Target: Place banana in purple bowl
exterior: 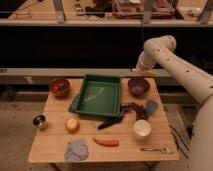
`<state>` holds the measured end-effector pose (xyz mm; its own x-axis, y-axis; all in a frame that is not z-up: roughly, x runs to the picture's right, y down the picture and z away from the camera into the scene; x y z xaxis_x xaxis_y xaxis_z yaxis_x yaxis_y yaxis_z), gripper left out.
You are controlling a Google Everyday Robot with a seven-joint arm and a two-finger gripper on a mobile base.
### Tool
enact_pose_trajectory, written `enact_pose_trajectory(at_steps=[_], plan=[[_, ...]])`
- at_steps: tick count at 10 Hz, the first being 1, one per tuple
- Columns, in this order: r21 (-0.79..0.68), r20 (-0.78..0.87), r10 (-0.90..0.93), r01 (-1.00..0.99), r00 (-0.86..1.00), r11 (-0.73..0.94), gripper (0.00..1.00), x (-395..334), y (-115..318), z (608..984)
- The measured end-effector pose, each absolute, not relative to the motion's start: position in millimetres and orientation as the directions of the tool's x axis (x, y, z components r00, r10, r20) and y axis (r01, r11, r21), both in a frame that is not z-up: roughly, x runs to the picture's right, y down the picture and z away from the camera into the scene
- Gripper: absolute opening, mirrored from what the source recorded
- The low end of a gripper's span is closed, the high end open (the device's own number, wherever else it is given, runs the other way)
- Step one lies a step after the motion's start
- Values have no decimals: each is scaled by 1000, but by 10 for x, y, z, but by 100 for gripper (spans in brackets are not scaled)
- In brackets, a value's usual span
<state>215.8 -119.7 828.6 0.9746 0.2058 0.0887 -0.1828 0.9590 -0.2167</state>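
Banana (145, 73) first: I don't find it anywhere on the bench (50, 145). The only yellowish thing near the task is a pale shape at the tip of the arm, so I judge it is up there in the gripper (141, 69). The jaws are fully closed, and as far as I can make out they are closed on that fruit, though the wrist hides most of it.

The gripper hangs at the back right edge of the bench, above and just behind the purple bowl (138, 86), apart from its rim. The bowl looks empty from here. Near it are the green tray (99, 95) to its left and a white cup (142, 128) well in front. The red bowl (60, 87) sits at the far left of the bench, well away.

By my reading I am in the carry step: pick done, drop not yet done. The next move calls for bringing the wrist a little forward until it is centred over the bowl's mouth. I then lower it so the fruit clears the rim and hangs inside, and only then open the jaws. The fruit is about as long as the bowl is wide, so I want it tilted end-down, not lying flat. Otherwise it may bridge the rim and roll off towards the tray.
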Motion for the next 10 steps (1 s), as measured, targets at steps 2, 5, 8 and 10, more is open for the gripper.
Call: enact_pose_trajectory(at_steps=[2, 5, 8, 10], plan=[[-210, 107, 181, -156, 978, 965, 0, 2248, -1272, 8308], [-245, 188, 134, -85, 973, 966, 0, 1992, -1358, 8698], [-258, 206, 76, -21, 976, 966, 0, 1763, -1323, 8816], [-250, 143, 35, 2, 989, 968, 0, 1715, -1288, 8690]])
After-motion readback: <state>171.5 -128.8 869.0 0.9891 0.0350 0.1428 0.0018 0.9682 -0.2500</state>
